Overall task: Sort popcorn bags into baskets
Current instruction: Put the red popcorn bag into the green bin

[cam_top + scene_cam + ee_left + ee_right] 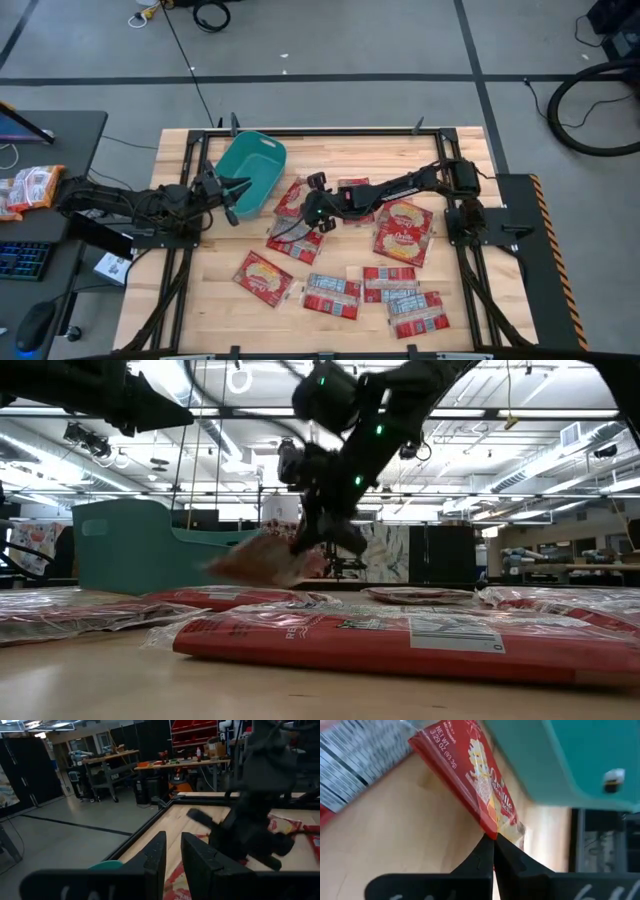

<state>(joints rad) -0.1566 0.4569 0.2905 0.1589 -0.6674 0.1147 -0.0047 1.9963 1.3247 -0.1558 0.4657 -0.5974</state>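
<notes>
My right gripper (313, 210) reaches in from the table's right to mid-table and is shut on one red popcorn bag (470, 775), which shows blurred and off the table in the low view (255, 560). The teal basket (250, 172) lies tilted just left of it. My left gripper (238, 200) hovers open beside the basket's near left corner and holds nothing. Several other red bags lie flat on the wood, among them one with a cream oval (405, 230), one toward the near left (265, 275) and label-side ones near the front (390, 283). My right gripper pinches the red bag by a corner of its edge (491, 831) between the two shut fingers. The bag sticks out beyond the fingertips toward the basket. In the low view it is lifted clear of the table, tilted, below the gripper (322, 532).
An orange-white packet (30, 188), a keyboard (20, 260) and a mouse (35, 325) sit on the side desk at left. The black frame rail (330, 130) rims the wooden top. Bare wood shows along the far edge and at the near left corner.
</notes>
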